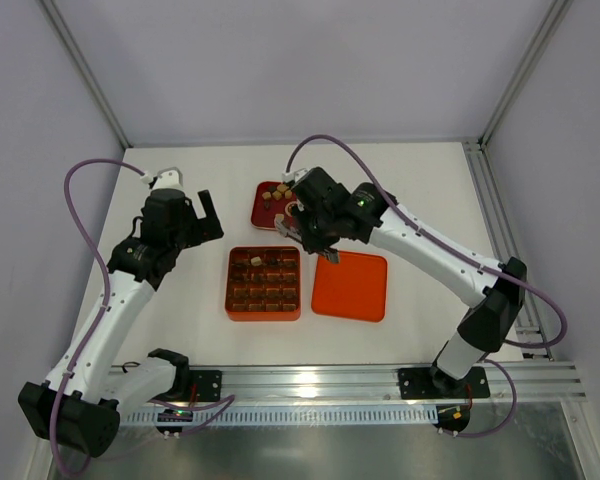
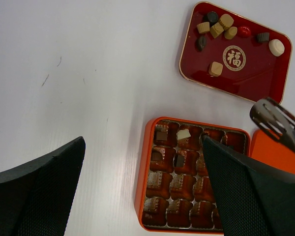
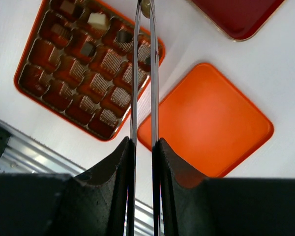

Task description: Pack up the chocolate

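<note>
Loose chocolate (image 2: 216,29) in tan, dark and cream lies on the dark red tray (image 2: 255,73). A few pieces, one of them white (image 2: 183,133), sit in cells of the orange box (image 2: 141,196). My right gripper (image 3: 143,142) is shut on metal tongs (image 3: 150,73). Their tips hang by the tray's near edge, and a small tan piece (image 3: 145,7) seems pinched there. In the left wrist view the tongs (image 2: 273,118) reach in over the lid's corner. My left gripper (image 2: 143,142) hovers open over bare table left of the box, holding nothing.
A flat orange lid (image 1: 350,285) lies just right of the box (image 1: 264,283), and the red tray (image 1: 270,205) lies behind the box. An aluminium rail (image 1: 330,380) runs along the near edge. White enclosure walls stand on the other sides of the table.
</note>
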`<state>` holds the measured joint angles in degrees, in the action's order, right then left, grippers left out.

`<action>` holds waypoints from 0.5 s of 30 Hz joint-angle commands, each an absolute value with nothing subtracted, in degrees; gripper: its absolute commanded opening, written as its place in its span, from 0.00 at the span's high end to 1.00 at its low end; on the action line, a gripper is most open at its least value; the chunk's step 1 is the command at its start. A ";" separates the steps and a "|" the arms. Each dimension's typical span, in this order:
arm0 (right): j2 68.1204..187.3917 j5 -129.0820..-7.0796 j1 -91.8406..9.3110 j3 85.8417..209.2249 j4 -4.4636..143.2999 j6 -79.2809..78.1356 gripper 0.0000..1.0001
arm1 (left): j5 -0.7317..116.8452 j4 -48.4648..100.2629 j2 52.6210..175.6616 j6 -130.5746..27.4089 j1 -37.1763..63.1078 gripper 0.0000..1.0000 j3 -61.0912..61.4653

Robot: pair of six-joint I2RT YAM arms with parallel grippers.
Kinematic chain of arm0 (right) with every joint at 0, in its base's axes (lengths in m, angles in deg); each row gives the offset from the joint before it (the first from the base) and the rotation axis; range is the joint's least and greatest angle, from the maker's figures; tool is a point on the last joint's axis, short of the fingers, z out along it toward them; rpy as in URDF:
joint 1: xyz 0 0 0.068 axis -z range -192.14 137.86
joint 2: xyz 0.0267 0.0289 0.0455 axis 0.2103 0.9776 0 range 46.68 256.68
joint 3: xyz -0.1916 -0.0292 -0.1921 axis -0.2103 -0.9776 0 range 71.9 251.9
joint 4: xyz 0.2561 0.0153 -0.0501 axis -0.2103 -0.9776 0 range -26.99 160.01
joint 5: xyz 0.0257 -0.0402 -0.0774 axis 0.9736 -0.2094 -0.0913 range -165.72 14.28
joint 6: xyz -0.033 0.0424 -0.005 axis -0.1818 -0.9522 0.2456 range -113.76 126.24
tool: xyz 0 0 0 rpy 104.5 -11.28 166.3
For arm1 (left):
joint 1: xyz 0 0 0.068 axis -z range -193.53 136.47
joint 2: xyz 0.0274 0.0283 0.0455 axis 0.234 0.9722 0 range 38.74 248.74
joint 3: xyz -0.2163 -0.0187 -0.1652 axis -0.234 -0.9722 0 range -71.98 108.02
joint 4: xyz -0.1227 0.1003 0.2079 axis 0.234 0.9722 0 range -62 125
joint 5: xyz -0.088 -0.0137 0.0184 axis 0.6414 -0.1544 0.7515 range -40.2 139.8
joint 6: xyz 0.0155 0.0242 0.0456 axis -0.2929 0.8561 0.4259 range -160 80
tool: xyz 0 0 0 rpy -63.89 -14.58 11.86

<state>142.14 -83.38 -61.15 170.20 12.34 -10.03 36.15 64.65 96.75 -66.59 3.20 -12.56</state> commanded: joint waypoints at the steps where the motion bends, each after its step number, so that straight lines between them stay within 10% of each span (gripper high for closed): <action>1: 137.91 -83.99 -64.07 168.32 14.55 -12.91 0.75 | 36.52 62.37 96.39 -66.72 2.73 0.00 -12.74; 15: 138.96 -84.16 -72.25 162.16 16.92 -16.43 0.75 | 36.17 62.37 96.04 -66.63 2.73 0.00 -13.01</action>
